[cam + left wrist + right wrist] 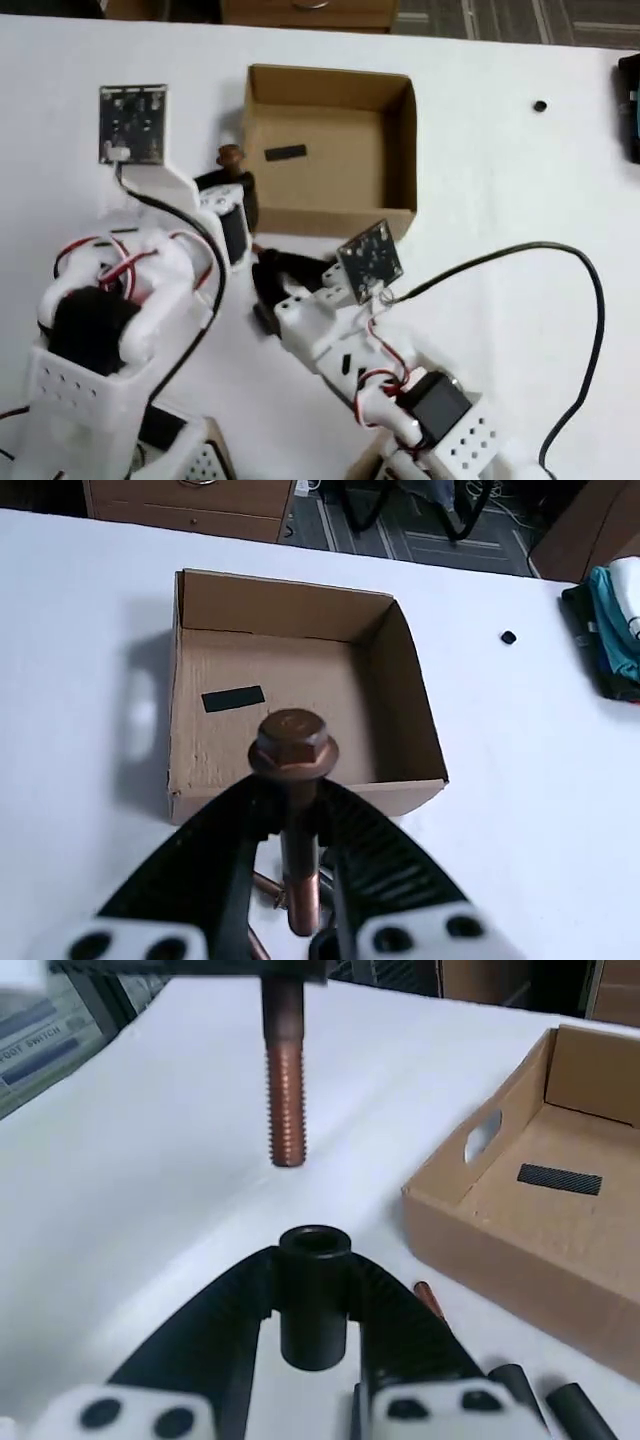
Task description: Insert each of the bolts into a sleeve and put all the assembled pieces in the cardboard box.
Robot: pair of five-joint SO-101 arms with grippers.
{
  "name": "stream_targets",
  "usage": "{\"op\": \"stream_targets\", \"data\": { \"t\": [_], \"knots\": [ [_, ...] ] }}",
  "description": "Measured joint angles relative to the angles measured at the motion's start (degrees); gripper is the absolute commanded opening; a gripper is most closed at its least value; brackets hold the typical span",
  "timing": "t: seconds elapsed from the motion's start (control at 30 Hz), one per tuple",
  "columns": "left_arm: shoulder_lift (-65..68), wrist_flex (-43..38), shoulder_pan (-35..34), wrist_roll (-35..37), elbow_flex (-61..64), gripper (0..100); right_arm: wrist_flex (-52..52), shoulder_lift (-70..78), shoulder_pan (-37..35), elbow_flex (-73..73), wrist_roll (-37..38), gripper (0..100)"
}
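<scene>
- Overhead, the left gripper (pixel 236 178) and right gripper (pixel 268 275) meet just beside the cardboard box (pixel 330 222), which sits toward the desk's far edge, keeping the transfer short.
- Left wrist view: the jaws are clamped on the bolt (pixel 293 748), head up and thread down for insertion.
- Right wrist view: the jaws are closed on an upright sleeve (pixel 314 1305), its bore below the bolt tip and not yet touching.

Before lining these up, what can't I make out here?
- High view: the right arm hides the sleeve; the left gripper covers the shaft of the bolt.
- Left wrist view: spare bolts mostly behind the gripper; count unclear.
- Right wrist view: spare sleeves cut off by the edge.
- High view: black speck too small to identify.
</scene>
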Motion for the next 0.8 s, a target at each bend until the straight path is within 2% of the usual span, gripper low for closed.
{"op": "stream_targets", "data": {
  "t": [0.3,0.6,0.8],
  "knots": [
    [0.0,-0.7,0.6,5.9,0.5,2,-0.2,0.0,0.0,0.0,0.0,1.9],
    [-0.4,-1.1,0.5,6.1,4.1,2,-0.2,0.0,0.0,0.0,0.0,1.9],
    [-0.4,-1.1,3.0,6.1,4.5,2,-0.2,0.0,-0.1,0.0,0.0,1.9]
  ]
}}
